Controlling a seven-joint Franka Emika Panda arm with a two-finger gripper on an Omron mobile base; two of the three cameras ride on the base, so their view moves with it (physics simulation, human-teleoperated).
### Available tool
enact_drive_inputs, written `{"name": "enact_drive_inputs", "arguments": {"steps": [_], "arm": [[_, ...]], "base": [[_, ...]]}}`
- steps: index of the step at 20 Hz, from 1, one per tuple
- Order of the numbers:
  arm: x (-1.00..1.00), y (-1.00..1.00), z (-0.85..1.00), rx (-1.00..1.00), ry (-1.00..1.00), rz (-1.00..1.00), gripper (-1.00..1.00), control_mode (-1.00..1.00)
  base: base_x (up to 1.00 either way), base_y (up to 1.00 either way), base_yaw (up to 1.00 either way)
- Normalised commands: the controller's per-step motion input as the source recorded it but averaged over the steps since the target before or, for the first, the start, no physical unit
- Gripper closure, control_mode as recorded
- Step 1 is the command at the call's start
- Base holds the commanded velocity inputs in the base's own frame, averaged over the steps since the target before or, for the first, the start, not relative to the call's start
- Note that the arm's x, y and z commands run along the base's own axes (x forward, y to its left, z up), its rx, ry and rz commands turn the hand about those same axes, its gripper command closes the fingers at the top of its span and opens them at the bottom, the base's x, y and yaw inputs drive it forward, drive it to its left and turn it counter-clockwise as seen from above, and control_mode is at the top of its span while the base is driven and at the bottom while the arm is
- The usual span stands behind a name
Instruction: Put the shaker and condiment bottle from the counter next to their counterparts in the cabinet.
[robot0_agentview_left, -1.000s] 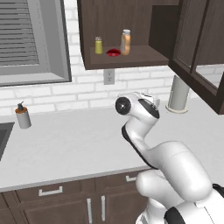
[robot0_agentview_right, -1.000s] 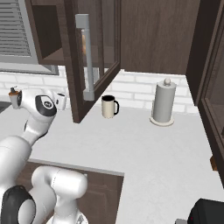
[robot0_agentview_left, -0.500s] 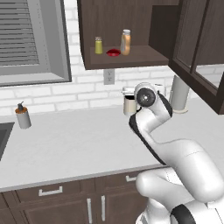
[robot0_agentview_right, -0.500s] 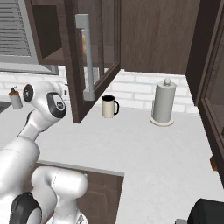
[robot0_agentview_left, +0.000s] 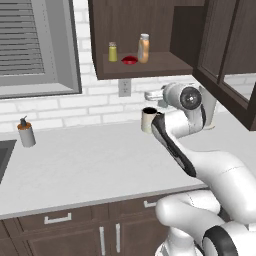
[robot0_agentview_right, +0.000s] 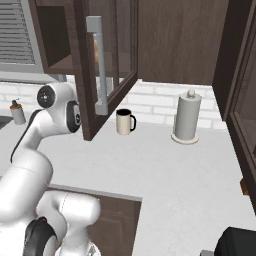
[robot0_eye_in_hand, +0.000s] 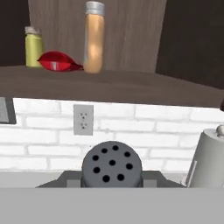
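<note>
Gripper (robot0_eye_in_hand: 112, 186) pinched on shaker (robot0_eye_in_hand: 112, 169), apparently, now swung up from mid-counter toward cabinet (robot0_eye_in_hand: 109, 86); bottle (robot0_eye_in_hand: 93, 37) already shelved beside red item (robot0_eye_in_hand: 57, 61), so shaker goes last.

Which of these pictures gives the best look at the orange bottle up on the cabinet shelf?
The hand view: the orange bottle stands large and unobstructed beside the red item. In the left base view it is small but whole. In the right base view the open cabinet door covers all but an orange sliver.
</note>
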Motion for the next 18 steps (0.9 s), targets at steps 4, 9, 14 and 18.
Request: {"name": "enact_drive_inputs", "arguments": {"steps": [4, 9, 14, 18], "arm": [[0.00, 0.00, 0.39, 0.00, 0.00, 0.15, 1.00, -1.00], [0.00, 0.00, 0.41, 0.00, 0.00, 0.13, 1.00, -1.00], [0.00, 0.01, 0.27, 0.00, 0.00, 0.09, 1.00, -1.00], [0.00, 0.10, 0.20, 0.00, 0.00, 0.07, 1.00, -1.00]], "base": [[0.00, 0.00, 0.00], [0.00, 0.00, 0.00], [0.00, 0.00, 0.00], [0.00, 0.00, 0.00]]}}
